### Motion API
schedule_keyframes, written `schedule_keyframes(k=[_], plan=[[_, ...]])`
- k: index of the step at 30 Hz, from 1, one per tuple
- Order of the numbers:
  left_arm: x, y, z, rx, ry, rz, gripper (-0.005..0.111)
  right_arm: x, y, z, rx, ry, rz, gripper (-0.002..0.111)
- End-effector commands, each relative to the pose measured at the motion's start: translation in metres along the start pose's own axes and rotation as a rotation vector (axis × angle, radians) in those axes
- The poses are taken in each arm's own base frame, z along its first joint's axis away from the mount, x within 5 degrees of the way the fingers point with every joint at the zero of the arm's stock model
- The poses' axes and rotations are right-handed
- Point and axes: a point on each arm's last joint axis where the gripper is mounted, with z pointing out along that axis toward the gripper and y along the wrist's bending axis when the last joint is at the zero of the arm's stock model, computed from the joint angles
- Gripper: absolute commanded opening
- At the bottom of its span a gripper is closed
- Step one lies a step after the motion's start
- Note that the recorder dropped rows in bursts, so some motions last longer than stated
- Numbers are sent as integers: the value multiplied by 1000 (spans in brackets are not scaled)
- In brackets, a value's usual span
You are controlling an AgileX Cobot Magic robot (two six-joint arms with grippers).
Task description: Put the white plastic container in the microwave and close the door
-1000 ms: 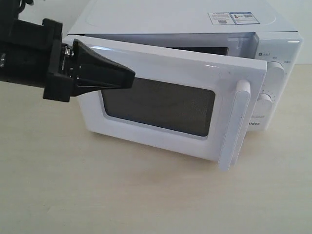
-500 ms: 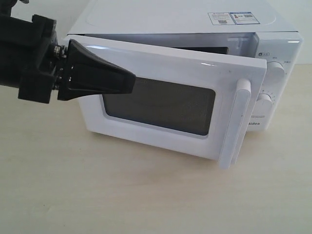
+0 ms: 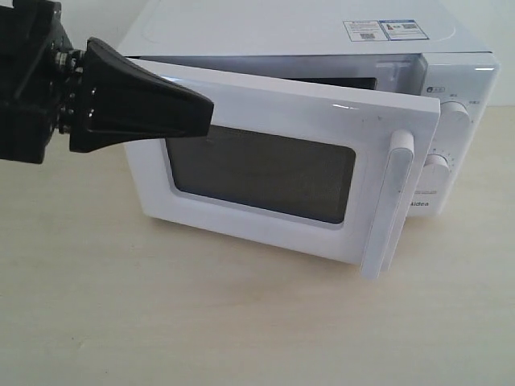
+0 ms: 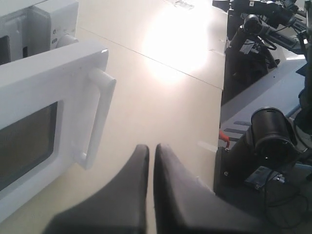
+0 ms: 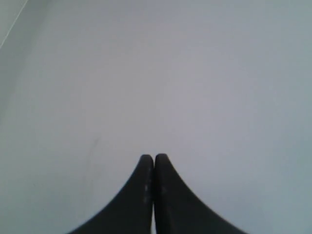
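The white microwave (image 3: 306, 32) stands on the table with its door (image 3: 282, 104) partly ajar, the long white handle (image 3: 388, 209) swung out in front of the two dials (image 3: 456, 121). The white plastic container is hidden from every view. My left gripper (image 3: 208, 112) is shut and empty, hovering in front of the door's upper left corner. In the left wrist view its tips (image 4: 151, 148) sit beside the door (image 4: 39, 83) and handle (image 4: 100, 117) without touching them. My right gripper (image 5: 154, 158) is shut on nothing and faces a plain pale surface.
A pale wooden table (image 3: 241, 322) stretches in front of the microwave. In the left wrist view a black arm base and other equipment (image 4: 265, 141) stand past the table's edge.
My left gripper has drawn back to the left and slightly up, off the door's window. The door has stayed at the same angle.
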Motion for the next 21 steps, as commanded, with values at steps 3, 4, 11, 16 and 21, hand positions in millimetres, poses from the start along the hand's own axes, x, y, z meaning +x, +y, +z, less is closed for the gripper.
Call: schedule_keyframes(k=[3,4,11,16,21], plan=[[-2,-5,-2,15,-5,4,4,-54,5,62,32,223,148,0],[-2,-4,-1,11,-5,4,4,-58,3,78,86,331,198,0],[-3,-4,-2,6,-16,-1,4,18,-9,88,379,1150,351,0],[-3,-5,-2,8,-16,-13,4,47,-5,82,339,1408,338,0],[-3,-5,-2,7,-12,-15,4,52,-3,83,327,1430,367,0]])
